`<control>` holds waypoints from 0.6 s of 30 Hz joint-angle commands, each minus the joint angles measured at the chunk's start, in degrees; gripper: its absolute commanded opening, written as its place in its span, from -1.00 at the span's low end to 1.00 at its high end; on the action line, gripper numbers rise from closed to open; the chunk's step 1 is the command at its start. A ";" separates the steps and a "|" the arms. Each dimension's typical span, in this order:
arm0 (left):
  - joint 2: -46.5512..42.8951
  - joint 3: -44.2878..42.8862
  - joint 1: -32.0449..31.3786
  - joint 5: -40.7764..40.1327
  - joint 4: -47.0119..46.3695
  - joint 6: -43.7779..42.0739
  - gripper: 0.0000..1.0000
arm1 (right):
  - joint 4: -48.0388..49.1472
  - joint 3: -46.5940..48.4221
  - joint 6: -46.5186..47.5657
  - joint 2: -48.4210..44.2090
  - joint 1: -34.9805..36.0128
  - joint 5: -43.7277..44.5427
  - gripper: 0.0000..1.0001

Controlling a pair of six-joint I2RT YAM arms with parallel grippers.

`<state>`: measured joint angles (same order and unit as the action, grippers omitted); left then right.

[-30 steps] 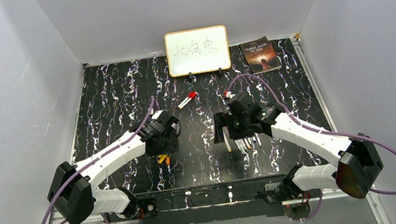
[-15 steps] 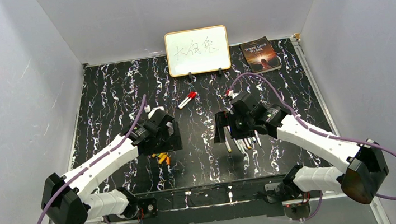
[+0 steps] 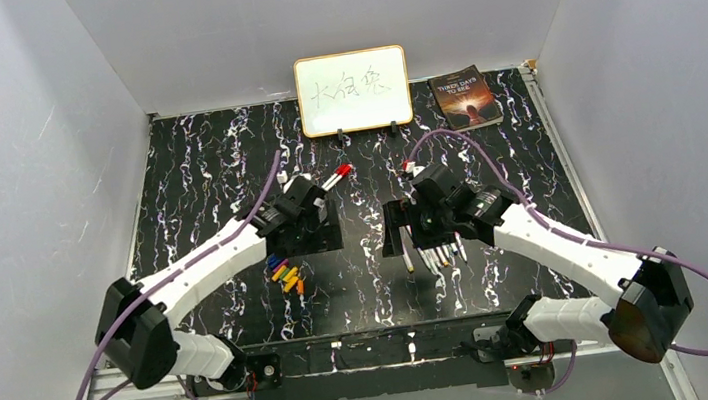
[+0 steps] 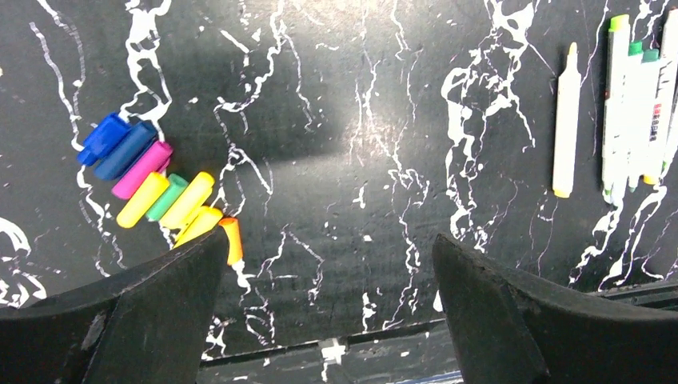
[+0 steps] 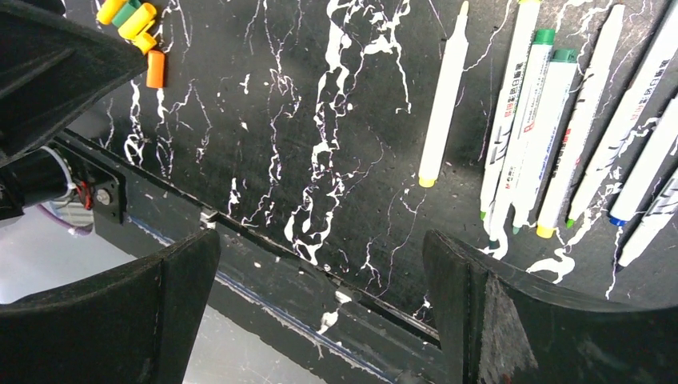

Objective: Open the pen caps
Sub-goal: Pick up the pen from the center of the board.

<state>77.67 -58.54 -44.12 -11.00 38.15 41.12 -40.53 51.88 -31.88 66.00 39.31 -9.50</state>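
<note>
1. The left gripper [image 4: 328,264] hangs wide open and empty over the tabletop [image 4: 344,96]. The right gripper [image 5: 320,256] is likewise spread and holds nothing.
2. Loose caps [image 4: 156,192] lie in a tight cluster near the left gripper, in blue, pink, yellow, green and orange, touching one another.
3. Uncapped pens [image 5: 552,120] lie in a row under the right gripper with their tips bare. One yellow-tipped pen lies a little apart from the rest.
4. Most of the work looks done. Two red-capped pens lie beyond the left gripper, near the whiteboard [image 3: 353,89], and seem left to open.
5. A red bit [image 3: 410,166] just behind the right arm [image 3: 545,234] may be another capped pen, but the arm hides most of it. The pen row runs off the edge of the right wrist view, so a full count is not possible.
</note>
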 commanded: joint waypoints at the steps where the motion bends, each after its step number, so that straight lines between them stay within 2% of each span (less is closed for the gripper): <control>1: 4.25 -3.77 -0.20 1.19 -2.67 -0.84 0.97 | 0.57 2.45 3.24 2.05 -0.21 1.51 0.96; 9: 11.55 -7.27 -0.13 2.12 -5.69 -1.46 0.97 | -2.73 4.22 5.77 6.48 -1.54 8.36 0.96; 18: 18.25 -12.79 0.08 2.84 -6.51 -3.57 0.97 | -6.40 6.84 6.58 6.53 -5.79 10.26 0.93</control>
<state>94.65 -67.55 -44.10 -8.73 32.03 39.20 -45.50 55.18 -26.41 74.04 35.07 -1.58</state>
